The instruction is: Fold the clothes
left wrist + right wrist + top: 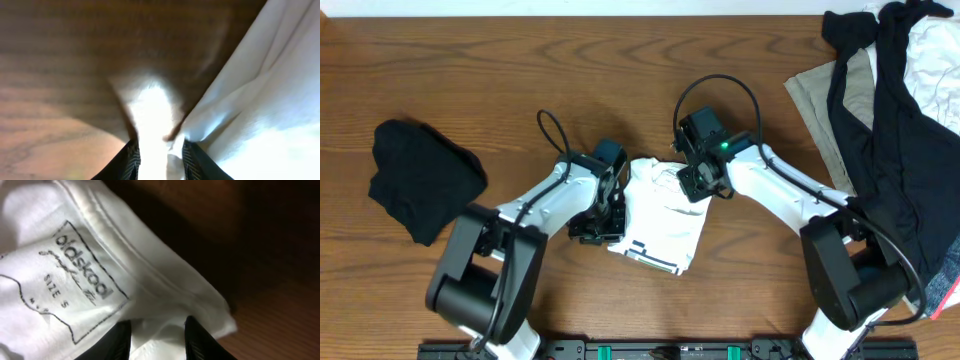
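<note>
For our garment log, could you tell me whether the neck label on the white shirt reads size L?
No, the label on the white shirt reads SIZE S in the right wrist view.

We find the folded shirt in the middle of the surface, a bundled garment well to its left, and a heap of clothes at the right rear.

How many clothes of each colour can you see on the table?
Black: 2, the black bundle and the black draped piece.
White: 2, the white T-shirt and the white crumpled piece.
Beige: 1, the beige piece.
Total: 5 that show clearly.
</note>
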Available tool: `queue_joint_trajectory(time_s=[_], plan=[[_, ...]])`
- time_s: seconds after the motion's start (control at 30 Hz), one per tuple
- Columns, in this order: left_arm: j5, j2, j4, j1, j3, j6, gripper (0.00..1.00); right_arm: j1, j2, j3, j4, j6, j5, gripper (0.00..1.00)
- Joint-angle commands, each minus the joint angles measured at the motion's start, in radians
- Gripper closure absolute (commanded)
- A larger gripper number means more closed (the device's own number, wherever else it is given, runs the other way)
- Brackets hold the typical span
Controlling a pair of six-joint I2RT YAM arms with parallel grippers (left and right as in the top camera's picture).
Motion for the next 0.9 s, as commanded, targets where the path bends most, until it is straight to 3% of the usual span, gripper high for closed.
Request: queue_joint_trajectory(time_s=[0.0, 0.17, 0.2, 0.43, 0.87], plan=[[-0.058, -0.097, -0.01, 0.023, -0.006, -0.013, 0.67, -0.014, -0.115, 0.048, -0.024, -0.017, 0.072, 0.65], [-0.086, -0.201, 0.021, 0.053, -0.006, 0.0, 0.31, -0.012, -0.285, 0.053, -0.082, -0.016, 0.059, 0.62], [-0.073, -0.209, 0.034, 0.056, -0.006, 0.021, 0.28, -0.01, -0.306, 0.053, -0.1, -0.017, 0.033, 0.62], [0.185, -0.177, 0.168, 0.083, -0.006, 0.252, 0.23, 0.012, -0.343, 0.05, -0.277, -0.016, -0.091, 0.64], [0.392, 0.024, 0.321, 0.151, -0.006, 0.309, 0.21, 0.014, -0.339, 0.037, -0.306, -0.013, -0.09, 0.66]])
